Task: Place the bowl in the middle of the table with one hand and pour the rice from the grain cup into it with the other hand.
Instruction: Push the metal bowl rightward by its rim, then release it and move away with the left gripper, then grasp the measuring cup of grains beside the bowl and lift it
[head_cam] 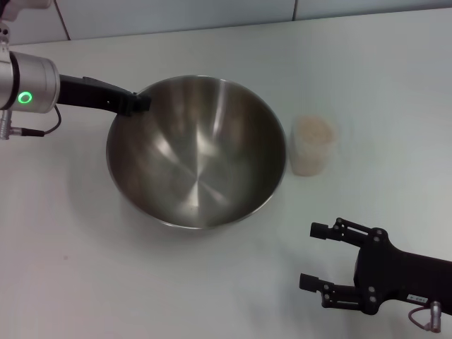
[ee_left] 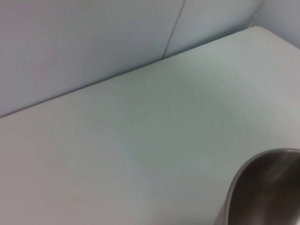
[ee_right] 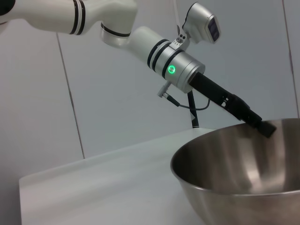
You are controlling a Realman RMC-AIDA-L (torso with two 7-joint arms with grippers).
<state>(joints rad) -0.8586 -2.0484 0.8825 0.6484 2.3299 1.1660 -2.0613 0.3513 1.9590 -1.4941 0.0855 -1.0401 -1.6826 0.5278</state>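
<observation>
A white table (head_cam: 63, 233) seen from above, with the robot's two arms coming in from either side.

On the left, the silver left arm, with a green ring light, reaches toward the middle. Its black left gripper (head_cam: 134, 103) is at the far-left rim of the bowl (head_cam: 196, 152), closed on that rim. The side view from the right wrist shows the same thing: the left gripper (ee_right: 266, 127) meets the top edge of the bowl (ee_right: 239, 173).

The bowl is a big, shiny steel one standing upright near the middle of the table. Its inside is bare metal. In the left wrist view only a curved piece of the bowl (ee_left: 267, 190) shows, with the table (ee_left: 140, 140) stretching away to a pale wall.

Just to the right of the bowl, close by but not touching it, stands the grain cup (head_cam: 311, 145), a small cloudy plastic one, upright and filled nearly to the top with pale rice (head_cam: 311, 130).

At the lower right, well apart from the cup and nearer the robot, is the black right gripper (head_cam: 316, 256). Its two fingers are spread wide, pointing left, and hold nothing.
</observation>
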